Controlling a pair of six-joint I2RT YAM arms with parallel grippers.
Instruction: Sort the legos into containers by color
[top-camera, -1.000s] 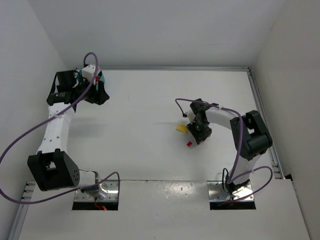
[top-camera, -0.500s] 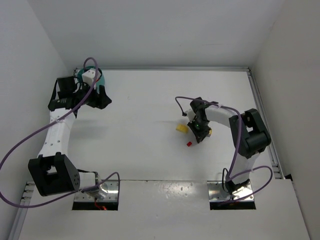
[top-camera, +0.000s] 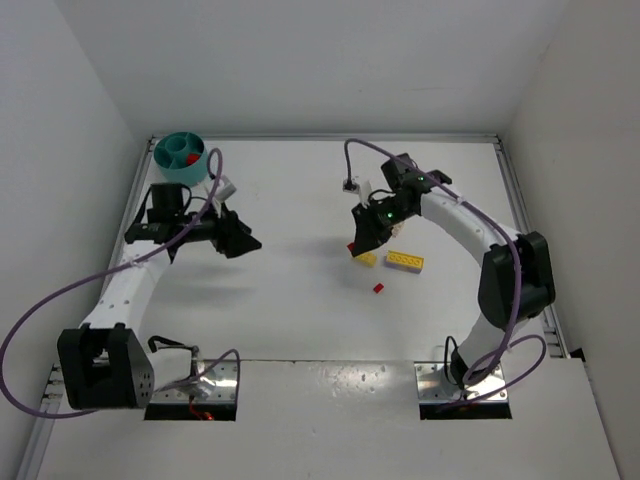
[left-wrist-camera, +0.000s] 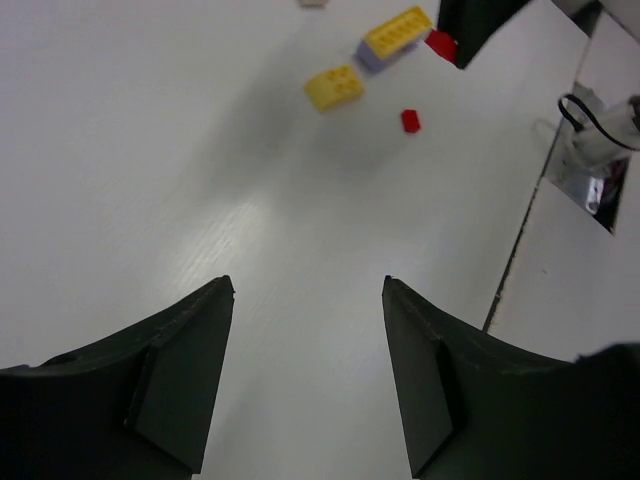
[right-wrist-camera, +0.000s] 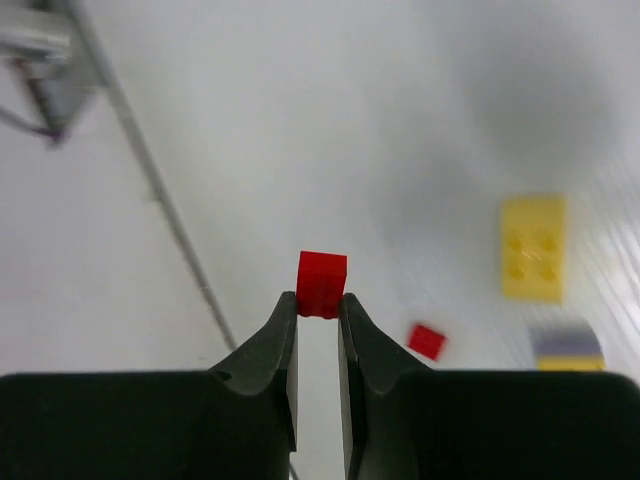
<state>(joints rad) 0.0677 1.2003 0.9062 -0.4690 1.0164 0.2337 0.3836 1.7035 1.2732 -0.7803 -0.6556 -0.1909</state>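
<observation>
One boxy red brick (right-wrist-camera: 322, 275) pinched in the right hand (right-wrist-camera: 318, 308); left hand (left-wrist-camera: 307, 286) gapes wide, empty.

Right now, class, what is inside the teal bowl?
Inside the teal bowl, one red piece shows in a compartment; anything else there is too small to tell.
</observation>
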